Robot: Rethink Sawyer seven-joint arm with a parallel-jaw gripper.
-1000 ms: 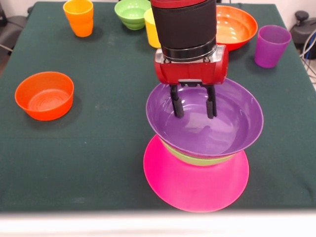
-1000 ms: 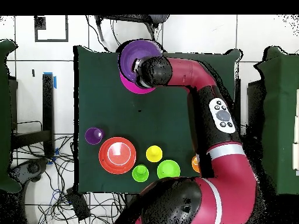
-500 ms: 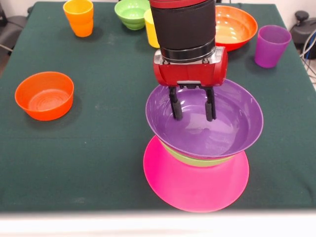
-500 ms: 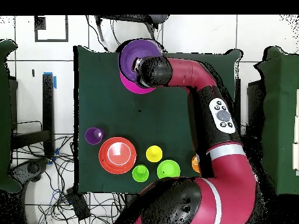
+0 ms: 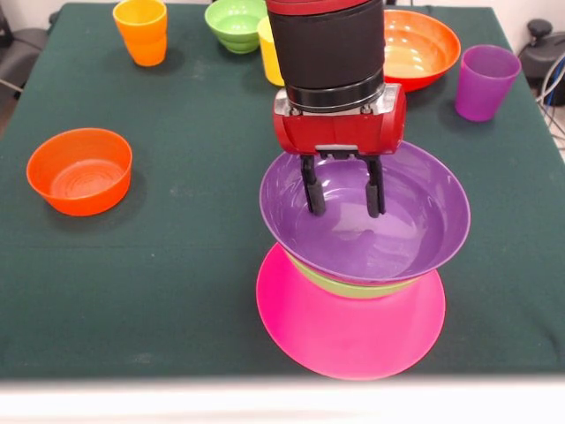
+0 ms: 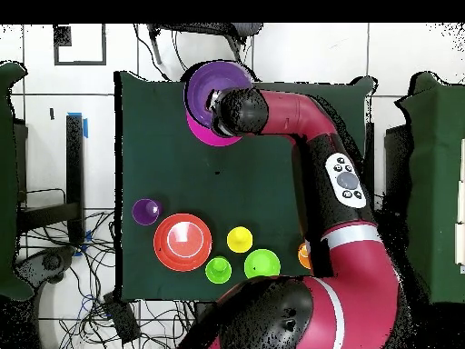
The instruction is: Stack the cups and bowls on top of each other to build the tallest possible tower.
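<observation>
the gripper (image 5: 341, 198) was inside the purple bowl (image 5: 415, 221), fingers spread and empty, leaving that bowl seated on the green bowl (image 5: 353, 284) over the pink base (image 5: 344, 340), apparently placed.

A purple bowl (image 5: 388, 234) sits over a light green bowl (image 5: 353, 284) and a hot pink plate (image 5: 344, 331) on a dark green tabletop (image 5: 194, 177). A red and black hand (image 5: 341, 190) hangs inside the purple one. Around them are orange-red bowls (image 5: 79, 170), an orange cup (image 5: 141, 31), a yellow cup (image 5: 268, 49) and a purple cup (image 5: 485, 81).
</observation>
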